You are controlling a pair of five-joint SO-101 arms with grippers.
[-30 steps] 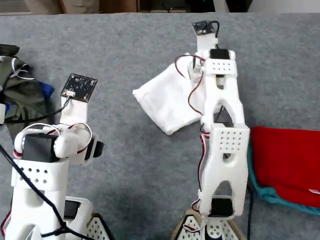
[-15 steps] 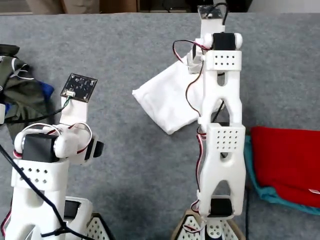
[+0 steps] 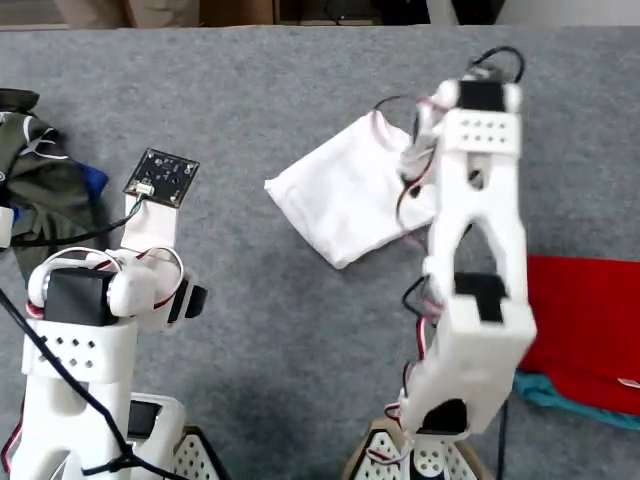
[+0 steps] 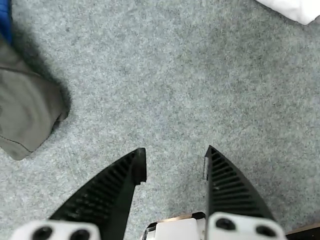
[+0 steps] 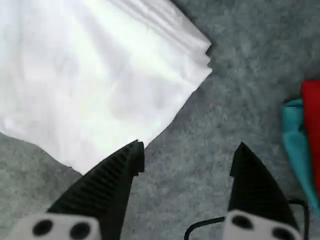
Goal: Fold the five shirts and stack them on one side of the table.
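Note:
A folded white shirt (image 3: 340, 195) lies in the middle of the grey table. My right gripper (image 5: 187, 155) hangs open above the table just beside one edge of that white shirt (image 5: 90, 70), holding nothing. On the right side a red shirt (image 3: 585, 320) rests on a teal one (image 3: 560, 395); their edges, red (image 5: 312, 115) over teal (image 5: 295, 135), lie a short way beyond the right gripper. My left gripper (image 4: 172, 165) stands open over bare table, between an olive shirt (image 4: 25, 110) and a corner of the white shirt (image 4: 295, 7).
A crumpled heap of dark olive cloth (image 3: 40, 175) with a blue piece (image 3: 92, 180) sits at the table's left edge. The raised right arm (image 3: 475, 250) covers the white shirt's right part. Bare grey table (image 3: 250, 330) lies between the two arms.
The right arm has risen and swung to the right, to beside the white shirt's right edge. The white shirt stayed flat on the table. The left arm has not moved.

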